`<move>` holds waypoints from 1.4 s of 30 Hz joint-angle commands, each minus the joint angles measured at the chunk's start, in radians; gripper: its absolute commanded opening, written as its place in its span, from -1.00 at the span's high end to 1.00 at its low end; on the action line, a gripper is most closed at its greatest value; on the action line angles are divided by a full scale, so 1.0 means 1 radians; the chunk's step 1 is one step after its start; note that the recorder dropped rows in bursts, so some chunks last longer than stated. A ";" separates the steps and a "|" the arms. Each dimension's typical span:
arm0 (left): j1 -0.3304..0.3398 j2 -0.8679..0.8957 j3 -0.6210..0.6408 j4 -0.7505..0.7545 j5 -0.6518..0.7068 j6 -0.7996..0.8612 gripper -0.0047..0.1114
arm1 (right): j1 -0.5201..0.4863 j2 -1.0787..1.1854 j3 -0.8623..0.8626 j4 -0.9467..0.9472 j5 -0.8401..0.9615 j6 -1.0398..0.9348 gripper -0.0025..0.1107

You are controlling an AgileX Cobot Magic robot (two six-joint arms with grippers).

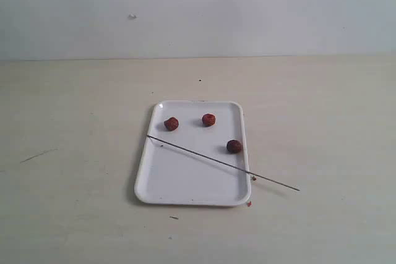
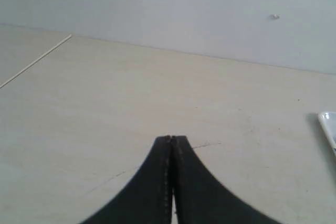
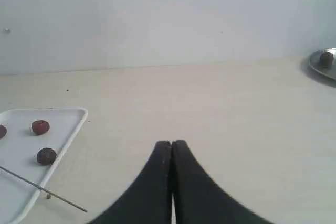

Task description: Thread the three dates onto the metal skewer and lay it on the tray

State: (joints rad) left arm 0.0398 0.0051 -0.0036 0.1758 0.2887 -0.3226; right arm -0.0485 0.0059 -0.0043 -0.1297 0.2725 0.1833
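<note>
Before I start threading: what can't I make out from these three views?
- Exterior view: the skewer is too thin to tell which end is pointed.
- Left wrist view: the frame edge cuts the tray to one corner; the dates and skewer fall outside it.
- Right wrist view: the frame edge cuts off part of the tray and skewer; the dark lump on the grey dish is too small to identify.

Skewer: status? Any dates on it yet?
Done: nothing. The three dates lie loose on the tray, none threaded. The skewer lies bare, slanting across the tray, its right end out over the table. In hand: nothing; left gripper and right gripper are shut, empty, off the tray. Left: thread all three, lay the skewer on the tray.
</note>
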 commanded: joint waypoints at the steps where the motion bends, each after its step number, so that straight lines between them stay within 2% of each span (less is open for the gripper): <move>1: 0.001 -0.005 0.004 -0.003 -0.006 0.005 0.92 | -0.007 -0.006 0.004 0.003 -0.091 0.001 0.96; 4: 0.001 -0.005 0.004 -0.003 -0.006 0.005 0.92 | -0.007 -0.006 0.004 0.113 -0.202 -0.006 0.96; 7: 0.001 -0.005 0.004 -0.003 -0.006 0.005 0.92 | -0.007 -0.006 0.004 0.130 -0.351 -0.022 0.96; 12: 0.001 -0.005 0.004 -0.003 -0.006 0.005 0.92 | -0.007 -0.006 0.004 0.184 -0.550 0.134 0.96; 14: 0.001 -0.005 0.004 -0.003 -0.006 0.005 0.92 | -0.007 -0.006 0.004 0.178 -0.677 0.255 0.96; 16: 0.001 -0.005 0.004 -0.003 -0.006 0.005 0.92 | -0.007 0.003 -0.040 0.142 -0.708 0.316 0.96; 20: 0.001 -0.005 0.004 -0.003 -0.006 0.005 0.92 | -0.007 0.154 -0.266 0.019 -0.470 0.313 0.96; 22: 0.001 -0.005 0.004 -0.003 -0.006 0.005 0.92 | -0.007 0.304 -0.404 -0.069 -0.322 0.315 0.96; 26: 0.001 -0.005 0.004 -0.003 -0.006 0.005 0.92 | 0.003 0.644 -0.649 -0.076 -0.046 0.234 0.96; 29: 0.001 -0.005 0.004 -0.003 -0.006 0.005 0.92 | 0.003 0.948 -0.852 0.044 0.259 -0.035 0.96; 32: 0.001 -0.005 0.004 -0.003 -0.006 0.005 0.92 | 0.003 1.209 -1.048 0.230 0.588 -0.446 0.96; 34: 0.001 -0.005 0.004 -0.003 -0.006 0.005 0.92 | 0.021 1.362 -1.152 0.375 0.749 -0.563 0.96; 37: 0.001 -0.005 0.004 -0.003 -0.006 0.005 0.92 | 0.116 1.528 -1.252 0.407 0.862 -0.628 0.96; 42: 0.001 -0.005 0.004 -0.003 -0.006 0.005 0.92 | 0.269 1.703 -1.333 0.356 0.822 -0.696 0.96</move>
State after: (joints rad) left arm 0.0398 0.0051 -0.0036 0.1758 0.2887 -0.3226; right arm 0.1544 1.6365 -1.2971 0.2367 1.1032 -0.4553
